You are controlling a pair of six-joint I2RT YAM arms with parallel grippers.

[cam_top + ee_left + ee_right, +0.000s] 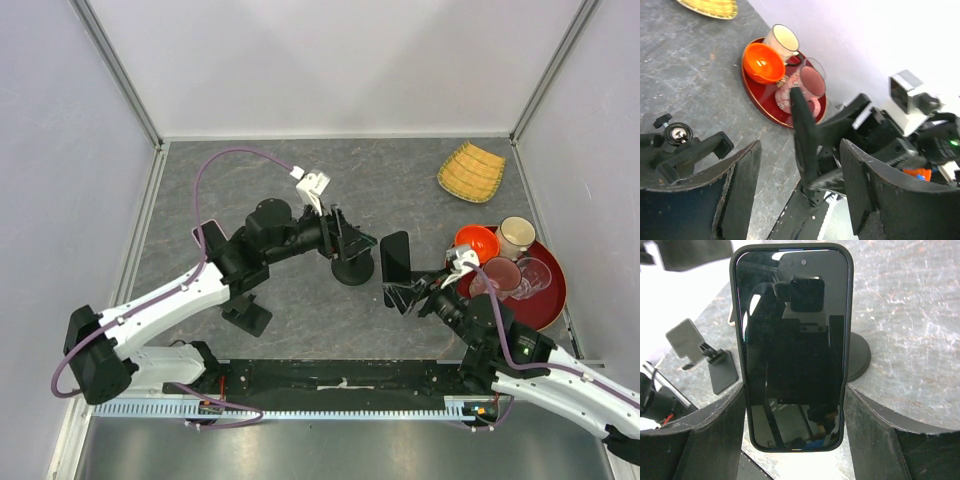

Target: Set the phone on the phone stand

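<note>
The black phone (395, 258) stands upright in my right gripper (405, 290). In the right wrist view the phone (792, 345) fills the middle, and my right gripper (795, 390) presses on its two lower side edges. The black phone stand (352, 268) with a round base is just left of the phone; its base (860, 357) shows behind the phone. My left gripper (345, 238) hovers over the stand with its jaws wide apart and empty. In the left wrist view, the left gripper (800, 150) faces the edge-on phone (802, 130), and the stand's clamp arm (690, 150) lies at the left.
A red tray (548, 305) at the right holds an orange bowl (477, 241), a cup (516, 236) and glasses. A yellow woven basket (472, 172) lies at the back right. A second small black stand (247, 313) sits near the left arm and also shows in the right wrist view (715, 365).
</note>
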